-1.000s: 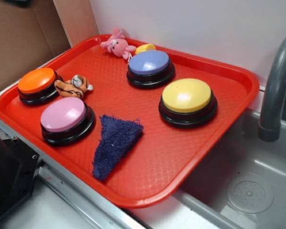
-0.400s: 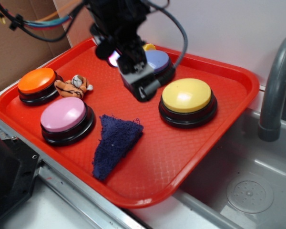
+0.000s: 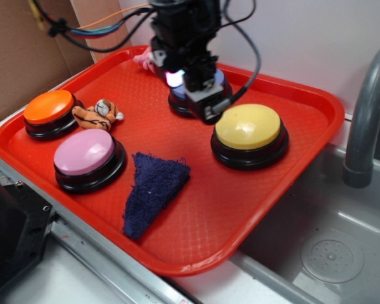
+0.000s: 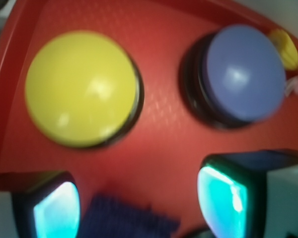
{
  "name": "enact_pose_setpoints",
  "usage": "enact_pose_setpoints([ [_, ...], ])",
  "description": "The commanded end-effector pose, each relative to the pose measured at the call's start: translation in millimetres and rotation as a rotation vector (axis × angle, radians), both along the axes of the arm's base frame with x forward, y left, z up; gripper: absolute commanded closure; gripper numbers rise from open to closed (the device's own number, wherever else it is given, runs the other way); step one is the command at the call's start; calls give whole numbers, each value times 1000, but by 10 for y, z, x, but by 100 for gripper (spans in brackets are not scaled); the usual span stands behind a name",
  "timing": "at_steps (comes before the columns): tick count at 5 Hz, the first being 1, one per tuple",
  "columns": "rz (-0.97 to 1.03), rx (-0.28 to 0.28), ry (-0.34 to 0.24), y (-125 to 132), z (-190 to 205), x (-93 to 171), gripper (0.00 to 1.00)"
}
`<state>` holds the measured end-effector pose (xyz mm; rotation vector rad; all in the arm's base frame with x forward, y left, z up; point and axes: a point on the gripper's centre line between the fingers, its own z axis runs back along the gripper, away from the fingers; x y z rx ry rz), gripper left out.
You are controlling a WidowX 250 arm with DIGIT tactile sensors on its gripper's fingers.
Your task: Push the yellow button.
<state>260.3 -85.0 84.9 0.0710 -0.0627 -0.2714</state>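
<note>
Since the earlier frame the claw has swung toward the back of the red tray and to the right, leaving the open middle and now hanging over the front edge of the blue button, close to the rim of the yellow button. Its two fingers stand well apart in the wrist view, gap wide and nothing between them.

To press well, I judge the claw should first slide sideways until it sits over the crown of the yellow dome, then drop straight down so one fingertip or the closed tips land near the centre. A touch on the sloped edge could slip off the glossy top or nudge the base along the tray. Bringing the fingers together before the descent would give a firmer point of contact.

From the outside view the yellow button sits on the right half of the tray, just beside the claw and lower right of it, apart from it. In the wrist view it fills the upper left, with the blue button at upper right and a scrap of dark blue cloth at the bottom edge. Well apart on the left lie the pink button, the orange button and a small tiger toy.
</note>
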Motion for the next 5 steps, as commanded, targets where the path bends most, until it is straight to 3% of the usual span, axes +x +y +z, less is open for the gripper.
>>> enact_pose_setpoints([
  [1,-8,-42,-2,-345,-168,261,0],
  [2,-10,-60,26,-397,-299,206,0],
  [3,5,-45,24,-319,-312,178,0],
  [4,-2,-41,29,-247,-136,154,0],
  [5,26,-36,-39,-160,242,93,0],
])
